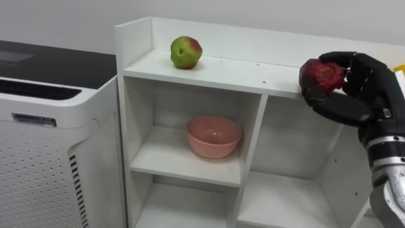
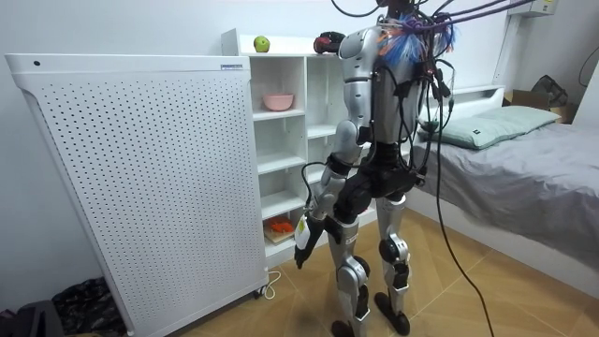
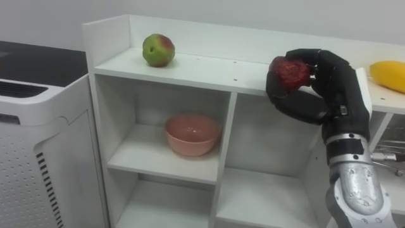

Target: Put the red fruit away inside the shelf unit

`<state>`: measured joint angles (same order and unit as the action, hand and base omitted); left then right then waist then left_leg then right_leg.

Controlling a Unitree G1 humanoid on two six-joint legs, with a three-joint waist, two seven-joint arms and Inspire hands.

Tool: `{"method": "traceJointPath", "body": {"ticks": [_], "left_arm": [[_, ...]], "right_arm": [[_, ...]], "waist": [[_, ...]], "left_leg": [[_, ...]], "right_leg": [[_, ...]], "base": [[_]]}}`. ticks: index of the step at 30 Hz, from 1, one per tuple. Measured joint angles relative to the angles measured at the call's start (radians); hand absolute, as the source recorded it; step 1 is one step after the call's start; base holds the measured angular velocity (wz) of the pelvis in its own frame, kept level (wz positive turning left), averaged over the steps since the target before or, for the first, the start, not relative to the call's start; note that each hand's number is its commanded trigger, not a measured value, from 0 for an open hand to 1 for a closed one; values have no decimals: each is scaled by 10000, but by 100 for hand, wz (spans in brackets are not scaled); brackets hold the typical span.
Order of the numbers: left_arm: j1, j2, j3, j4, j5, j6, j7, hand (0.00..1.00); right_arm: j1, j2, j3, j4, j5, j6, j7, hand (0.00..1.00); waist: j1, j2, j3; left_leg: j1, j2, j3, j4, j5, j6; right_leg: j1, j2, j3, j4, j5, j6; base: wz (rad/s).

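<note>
Red fruit wrapped in the curled fingers of the right robot hand, up at the front edge of the white closet, level with its top shelf. Held high like that most likely to be set down on top. Hard to tell if touching the shelf yet. Green apple up there too, well off to the left, with lots of bare room between. Yellow fruit on top at the right end. Pink bowl one shelf lower, maybe good for fruit too. Left robot hand hanging low beside the leg, fingers too small to tell.
</note>
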<state>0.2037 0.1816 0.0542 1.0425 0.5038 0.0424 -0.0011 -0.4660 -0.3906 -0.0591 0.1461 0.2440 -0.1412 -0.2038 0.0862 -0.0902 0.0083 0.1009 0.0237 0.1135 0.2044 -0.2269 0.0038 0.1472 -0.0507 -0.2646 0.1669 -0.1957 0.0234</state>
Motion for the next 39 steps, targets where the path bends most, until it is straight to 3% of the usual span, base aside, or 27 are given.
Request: {"method": "traceJointPath", "body": {"ticks": [11, 15, 21, 27, 33, 36, 38, 39], "left_arm": [[24, -51, 5, 19, 12, 24, 194, 0], [-43, -60, 0, 25, -6, 14, 262, 0], [17, -63, -31, 28, 13, 11, 412, 0], [36, -65, -257, 19, -4, 2, 430, 0], [23, -97, -807, 37, -9, 0, 790, 0], [35, -99, -1006, 47, -116, 1, 898, 0], [-32, -102, -1237, 101, -316, -8, 945, 0], [-136, -108, -1379, 150, -386, -12, 982, 0]], "right_arm": [[276, 112, 566, -1687, 146, 223, 769, 100], [433, 262, 837, -2579, 255, 226, 1293, 100], [640, 491, 1310, -3694, 613, 281, 1655, 100], [680, 519, 1576, -4051, 908, 266, 1851, 100], [2082, 1023, 2020, -3849, 1147, 271, 2255, 100], [2646, 1363, 2077, -3404, 1409, 325, 2416, 100], [2675, 1432, 2200, -2988, 1706, 324, 2479, 100], [2689, 1523, 2268, -2694, 1944, 313, 2490, 100]], "waist": [[-5, 80, -48], [34, 249, -143], [49, 439, -80], [46, 455, -88], [91, 476, -90], [49, 628, -25], [3, 721, -75], [13, 805, -55]], "left_leg": [[-40, 2, 74, -12, 2, -2], [20, 2, 77, -11, 2, -2], [52, 16, 207, -37, 3, -3], [-21, 23, 210, -24, 4, -3], [-43, 10, 228, -13, 4, -3], [-142, 9, 285, -2, 3, -1], [-344, 16, 289, 17, 15, 18], [-430, 23, 308, 24, 36, 24]], "right_leg": [[-93, 8, 155, 2, 0, 0], [-32, 4, 166, 1, 1, -1], [-40, 12, 207, 8, 2, -3], [-71, 18, 218, 17, 12, -18], [-165, 25, 511, 21, 13, -17], [-282, 29, 616, 36, 14, -16], [-490, 37, 655, 47, 56, -34], [-599, 45, 680, 47, 87, -52]], "base": [[-1], [0], [-4], [0], [-2], [-7], [-7], [-7]]}}
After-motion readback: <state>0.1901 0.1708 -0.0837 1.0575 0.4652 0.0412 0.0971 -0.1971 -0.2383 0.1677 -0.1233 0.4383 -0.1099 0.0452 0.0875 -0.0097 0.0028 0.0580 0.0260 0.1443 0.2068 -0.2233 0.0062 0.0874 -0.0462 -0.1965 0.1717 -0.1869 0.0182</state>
